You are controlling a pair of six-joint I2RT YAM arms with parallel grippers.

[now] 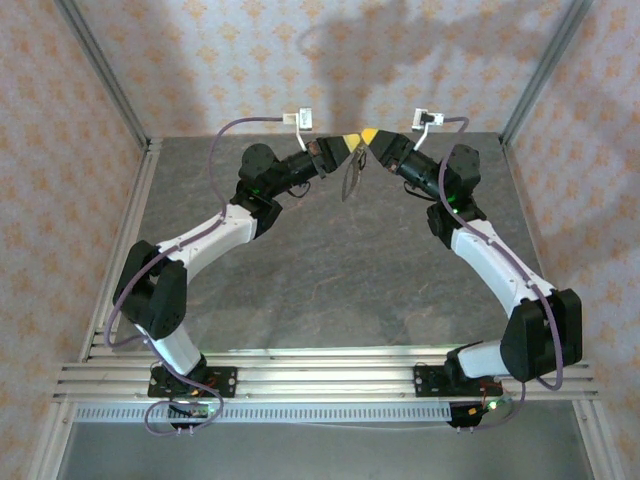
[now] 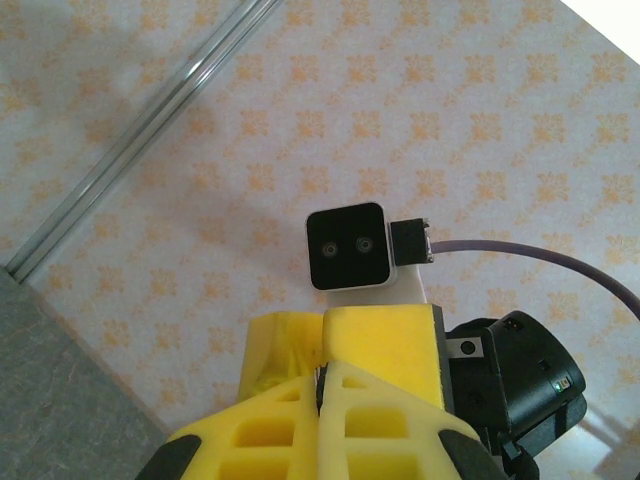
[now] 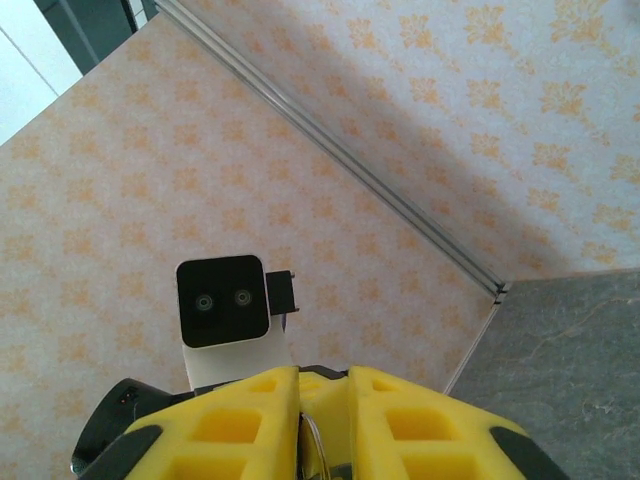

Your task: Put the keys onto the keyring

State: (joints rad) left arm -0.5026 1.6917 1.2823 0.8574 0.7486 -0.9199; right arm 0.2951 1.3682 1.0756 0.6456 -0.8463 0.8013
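A grey, stone-patterned table (image 1: pixel 330 280) sits inside walls of pale wallpaper with orange floral motifs (image 1: pixel 200 60), edged by aluminium rails (image 1: pixel 105 75).

Both arms rise from their bases at the near edge and bend outward at the elbow. Their white forearms then angle in toward the far middle of the table, so the two arms form a rough arch. The wrists are turned so the yellow fingertips face each other, tip to tip, above the far part of the table. The left gripper (image 1: pixel 349 142) points right and the right gripper (image 1: pixel 371 134) points left. The two are touching or just short of it.

The keyring (image 1: pixel 350 180) is a thin pale loop. It hangs in the air just below the point where the tips meet, clear of the table.

In the left wrist view, the left gripper (image 2: pixel 322 392) has its fingers pressed together with only a seam between them. Directly ahead are the right arm's white wrist camera (image 2: pixel 346 247) and a purple cable (image 2: pixel 540 255).

In the right wrist view, the right gripper (image 3: pixel 322 392) shows a narrow slot between its fingers. A fine curve of the keyring (image 3: pixel 311 440) wire lies in that slot. I cannot tell whether the fingers actually pinch the wire. The left arm's wrist camera (image 3: pixel 222 300) faces back from just beyond.
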